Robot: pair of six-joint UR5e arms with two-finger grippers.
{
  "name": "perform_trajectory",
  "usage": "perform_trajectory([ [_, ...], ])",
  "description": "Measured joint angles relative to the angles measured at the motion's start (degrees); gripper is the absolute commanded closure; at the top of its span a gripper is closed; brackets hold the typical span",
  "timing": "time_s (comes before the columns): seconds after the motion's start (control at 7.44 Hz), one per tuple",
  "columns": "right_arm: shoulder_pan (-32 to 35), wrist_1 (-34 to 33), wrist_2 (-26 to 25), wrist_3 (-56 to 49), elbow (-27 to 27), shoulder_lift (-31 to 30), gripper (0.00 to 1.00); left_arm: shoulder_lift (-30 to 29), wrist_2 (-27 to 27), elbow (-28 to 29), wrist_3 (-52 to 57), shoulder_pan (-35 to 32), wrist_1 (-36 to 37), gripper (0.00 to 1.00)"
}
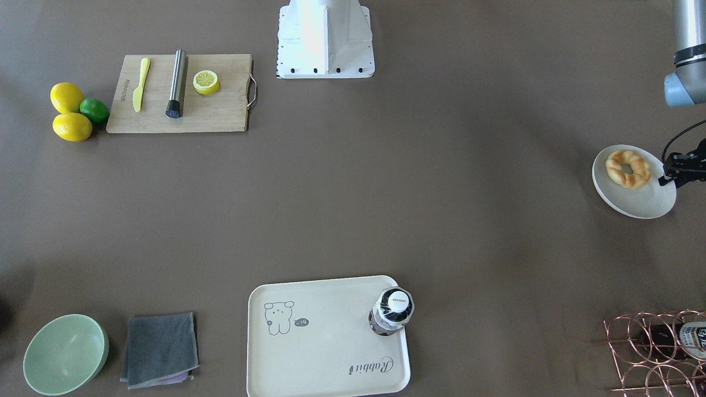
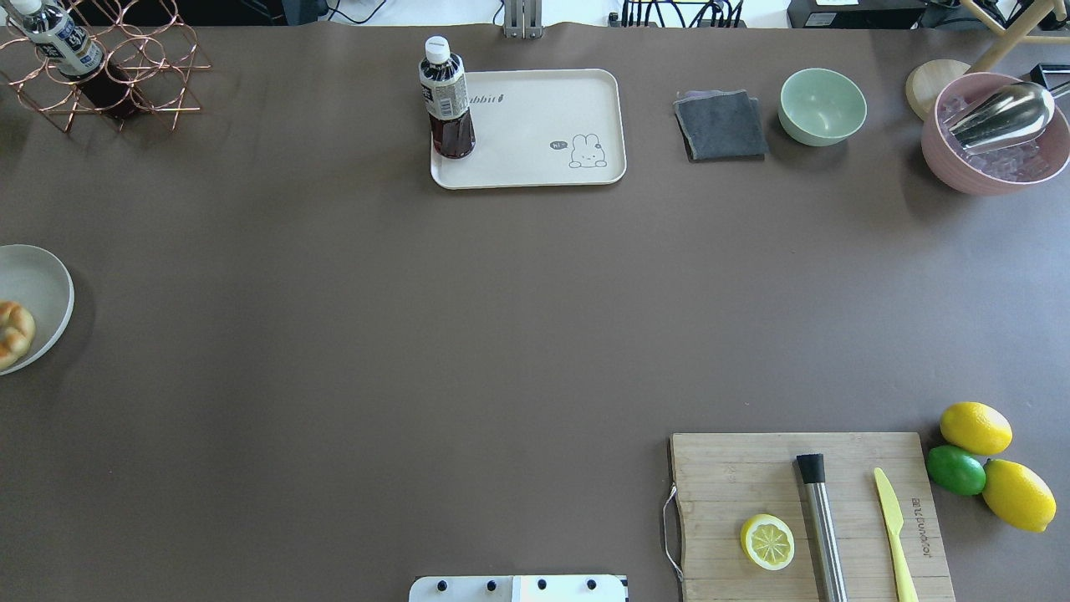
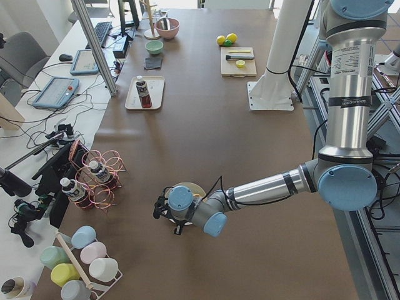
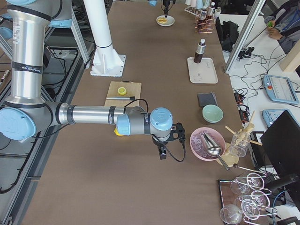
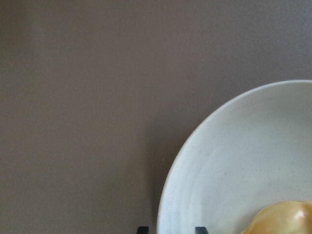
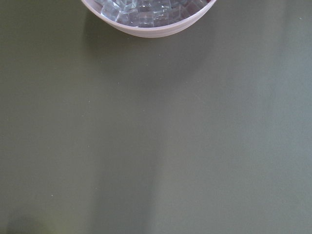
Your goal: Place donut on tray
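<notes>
The donut (image 1: pixel 627 169) sits on the plate (image 1: pixel 651 205), well apart from the tray (image 1: pixel 309 358). The left gripper (image 5: pixel 171 229), narrowly parted and empty, hangs over the plate's rim, and in its wrist view the donut lies at 4 o'clock. The right gripper (image 4: pixel 161 151) is far off, and I cannot tell its state.

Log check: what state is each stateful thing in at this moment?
donut: lying on the round plate, ungrasped.
tray: bottle standing on one corner, no donut.
bottle: upright, capped.
lemon half: cut face up.
left pincer: open, at plate rim.
right pincer: open or shut, cannot tell.
</notes>
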Motion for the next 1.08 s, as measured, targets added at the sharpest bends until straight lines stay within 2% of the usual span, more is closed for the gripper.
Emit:
perform_trajectory([
  [0.4, 0.0, 0.04, 0.03, 0.08, 0.04, 0.0, 0.0, -0.59, -0.23, -0.09, -1.98, 0.03, 0.25, 1.0],
  [0.81, -0.01, 0.09, 0.46, 0.19, 0.4, 0.33, 0.0, -1.98, -7.0, -3.82, -9.56, 0.01, 0.94, 1.0],
  [1.08, -1.42, 0.06, 1.04, 6.24, 2.66, 1.42, 0.0, -3.27, -11.36, -9.91, -20.32, 0.12, 1.43, 1.0],
])
